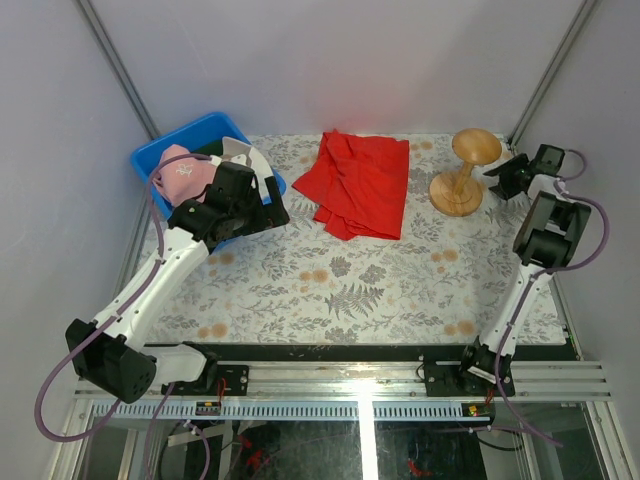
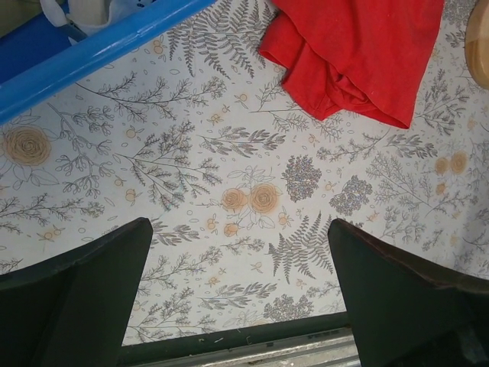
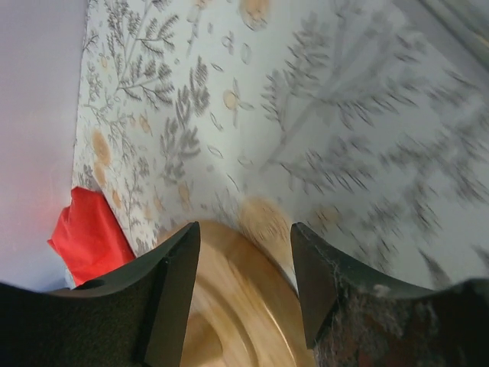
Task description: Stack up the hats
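Lying bunched in a blue bin (image 1: 175, 133) at the far left corner of the table, the hats show only in part. A pink cap (image 1: 182, 172) with a small white mark sits crown up toward the left wall. A white cap (image 1: 248, 158) shows at the bin's right side. A sliver of dark green fabric (image 1: 212, 148) lies between them at the far rim. The left arm hides the rest.

The left gripper (image 2: 241, 225) hangs over the bin's near right edge, fingers spread wide with nothing between them.

A crumpled red cloth (image 1: 360, 185) lies at the far centre, apart from the bin. A wooden mushroom-shaped stand (image 1: 465, 170) stands upright at the far right. The right gripper (image 3: 243, 229) is just beside it; its fingers (image 3: 172, 290) stand moderately apart and grip nothing, with the stand's round base seen beyond the gap.

The table cover (image 1: 340, 290) is pale with grey ferns and orange flowers. Plain grey walls (image 1: 330, 60) enclose three sides. A metal rail (image 1: 360, 378) carries both arm bases at the near edge.
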Available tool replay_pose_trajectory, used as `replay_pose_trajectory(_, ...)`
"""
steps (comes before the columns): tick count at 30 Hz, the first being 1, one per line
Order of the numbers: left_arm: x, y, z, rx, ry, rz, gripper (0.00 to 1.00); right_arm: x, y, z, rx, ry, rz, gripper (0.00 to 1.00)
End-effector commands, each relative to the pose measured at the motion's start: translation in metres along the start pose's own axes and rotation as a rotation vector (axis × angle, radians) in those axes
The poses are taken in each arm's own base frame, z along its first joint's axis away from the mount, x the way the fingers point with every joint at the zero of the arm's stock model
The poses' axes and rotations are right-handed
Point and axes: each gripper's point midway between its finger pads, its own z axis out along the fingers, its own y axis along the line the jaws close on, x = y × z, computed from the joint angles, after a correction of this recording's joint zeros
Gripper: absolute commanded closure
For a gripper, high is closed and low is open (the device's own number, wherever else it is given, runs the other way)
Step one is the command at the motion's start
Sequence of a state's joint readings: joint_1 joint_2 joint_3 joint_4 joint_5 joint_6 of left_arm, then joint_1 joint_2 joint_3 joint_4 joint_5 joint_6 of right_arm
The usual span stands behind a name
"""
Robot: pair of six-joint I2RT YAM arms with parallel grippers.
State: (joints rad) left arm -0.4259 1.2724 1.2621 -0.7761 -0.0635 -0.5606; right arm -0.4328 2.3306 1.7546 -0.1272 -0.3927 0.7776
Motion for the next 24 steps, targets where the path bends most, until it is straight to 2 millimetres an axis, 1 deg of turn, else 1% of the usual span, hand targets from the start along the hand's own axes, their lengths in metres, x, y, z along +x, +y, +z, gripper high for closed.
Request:
replay_pose_trajectory(1, -0.006, 0.004, 0.000, -0.025, -0.031, 0.024, 0.01, 0.002, 0.039, 0.025, -0.088, 0.039, -0.053, 0.43)
replay_pose_trajectory(3, -0.005, 0.006, 0.000, -0.035, -0.030, 0.025, 0.01, 0.002, 0.045, 0.038, -0.093, 0.052, -0.059, 0.43)
replay_pose_trajectory(6, -0.004, 0.008, 0.000, -0.046, -0.026, 0.023, 0.01, 0.010, 0.052, 0.054, -0.089, 0.090, -0.070, 0.43)
replay_pose_trajectory(8, -0.004, 0.010, 0.000, -0.053, -0.028, 0.021, 0.01, 0.022, 0.053, 0.059, -0.083, 0.128, -0.073, 0.42)
replay_pose_trajectory(10, -0.007, 0.010, -0.001, -0.059, -0.038, 0.019, 0.01, 0.038, 0.049, 0.058, -0.060, 0.162, -0.074, 0.41)
replay_pose_trajectory(12, -0.011, 0.009, -0.001, -0.061, -0.048, 0.019, 0.01, 0.055, 0.041, 0.054, -0.041, 0.184, -0.063, 0.40)
replay_pose_trajectory(15, -0.017, 0.005, 0.000, -0.057, -0.059, 0.019, 0.00, 0.083, 0.023, 0.042, -0.009, 0.229, -0.045, 0.40)
replay_pose_trajectory(17, -0.020, 0.004, 0.002, -0.056, -0.067, 0.018, 0.00, 0.099, 0.010, 0.031, 0.020, 0.257, -0.045, 0.39)
replay_pose_trajectory(18, -0.020, 0.003, 0.003, -0.053, -0.067, 0.016, 0.00, 0.104, 0.009, 0.022, 0.027, 0.259, -0.054, 0.39)
replay_pose_trajectory(20, -0.022, 0.000, 0.006, -0.044, -0.069, 0.011, 0.00, 0.120, -0.002, 0.011, 0.050, 0.282, -0.062, 0.39)
replay_pose_trajectory(21, -0.022, -0.001, 0.007, -0.037, -0.070, 0.008, 0.00, 0.132, -0.011, 0.005, 0.067, 0.305, -0.064, 0.38)
replay_pose_trajectory(24, -0.023, -0.006, 0.010, -0.019, -0.072, 0.003, 0.00, 0.152, -0.015, -0.008, 0.081, 0.342, -0.102, 0.37)
